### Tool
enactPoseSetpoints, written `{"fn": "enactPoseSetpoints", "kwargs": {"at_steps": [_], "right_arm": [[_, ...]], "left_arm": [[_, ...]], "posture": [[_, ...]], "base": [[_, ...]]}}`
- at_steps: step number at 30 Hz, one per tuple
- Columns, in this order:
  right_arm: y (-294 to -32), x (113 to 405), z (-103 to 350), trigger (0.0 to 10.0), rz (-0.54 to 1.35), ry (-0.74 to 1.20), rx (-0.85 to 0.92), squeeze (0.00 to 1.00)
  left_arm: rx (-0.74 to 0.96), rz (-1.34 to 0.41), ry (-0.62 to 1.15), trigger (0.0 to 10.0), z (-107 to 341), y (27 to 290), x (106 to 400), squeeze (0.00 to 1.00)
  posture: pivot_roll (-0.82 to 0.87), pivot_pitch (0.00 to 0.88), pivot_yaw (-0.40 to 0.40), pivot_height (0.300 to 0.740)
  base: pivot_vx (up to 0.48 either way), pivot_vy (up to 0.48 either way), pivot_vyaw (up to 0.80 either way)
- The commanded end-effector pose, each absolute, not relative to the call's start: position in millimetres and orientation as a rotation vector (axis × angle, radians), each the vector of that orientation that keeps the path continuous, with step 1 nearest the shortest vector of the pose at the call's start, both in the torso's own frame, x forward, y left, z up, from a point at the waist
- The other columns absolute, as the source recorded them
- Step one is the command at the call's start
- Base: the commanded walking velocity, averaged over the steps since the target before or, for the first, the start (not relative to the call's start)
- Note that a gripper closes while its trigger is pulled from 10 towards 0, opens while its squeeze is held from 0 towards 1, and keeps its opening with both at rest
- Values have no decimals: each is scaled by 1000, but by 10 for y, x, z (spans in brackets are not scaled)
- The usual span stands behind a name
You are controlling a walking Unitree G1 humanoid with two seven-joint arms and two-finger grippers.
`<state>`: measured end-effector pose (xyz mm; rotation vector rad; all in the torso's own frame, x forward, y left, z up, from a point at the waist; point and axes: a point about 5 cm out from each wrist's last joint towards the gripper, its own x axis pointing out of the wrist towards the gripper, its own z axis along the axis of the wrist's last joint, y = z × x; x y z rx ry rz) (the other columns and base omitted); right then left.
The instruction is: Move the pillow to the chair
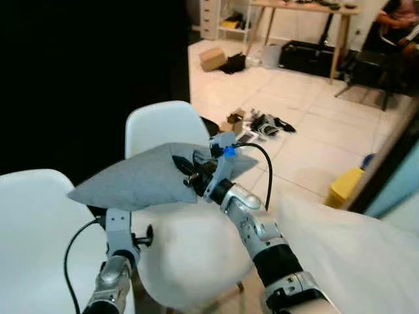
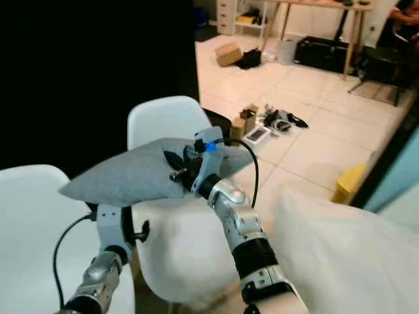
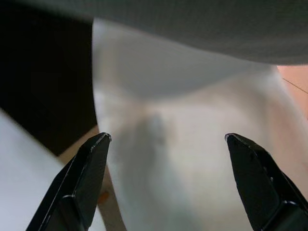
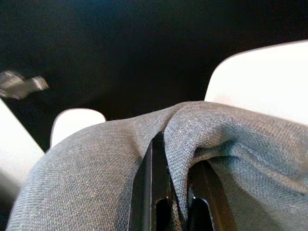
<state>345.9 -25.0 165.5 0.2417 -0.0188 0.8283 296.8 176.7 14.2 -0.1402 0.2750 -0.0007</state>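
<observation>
The right gripper [image 1: 186, 171] pinches the pillow [image 1: 134, 178] over the chair [image 1: 190, 252]; the left gripper [image 3: 166, 144] gapes open beneath it. Only lowering and letting go seem left.

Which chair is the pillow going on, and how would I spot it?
Find the white chair right in front of the robot, the one nearer the tiled floor. The grey pillow hangs above its seat, pinched in the jaws of the right gripper, with the open left gripper underneath. The other white chair has only a corner of the pillow over its edge.
</observation>
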Motion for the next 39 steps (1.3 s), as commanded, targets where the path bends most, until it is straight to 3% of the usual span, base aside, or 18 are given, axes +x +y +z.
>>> {"fn": "enactPoseSetpoints", "kwargs": {"at_steps": [1,15,24,39], "right_arm": [[-224,3469,1777,10000,823,-83,250,0],[-291,3562,1706,10000,733,-29,235,0],[-371,3635,1629,10000,635,2,201,0],[-559,3763,1605,10000,454,6,156,0]], "left_arm": [[-152,-93,296,10000,105,1626,2946,0],[-132,-325,294,10000,80,1294,2879,0],[-77,-151,304,10000,80,1569,2909,0],[-52,-143,315,10000,51,1565,2880,0]], "posture": [[-35,55,30,735],[-36,56,26,715],[-27,47,25,680],[-21,46,26,625]], "base": [[0,0,0],[0,0,0],[0,0,0],[0,0,0]]}}
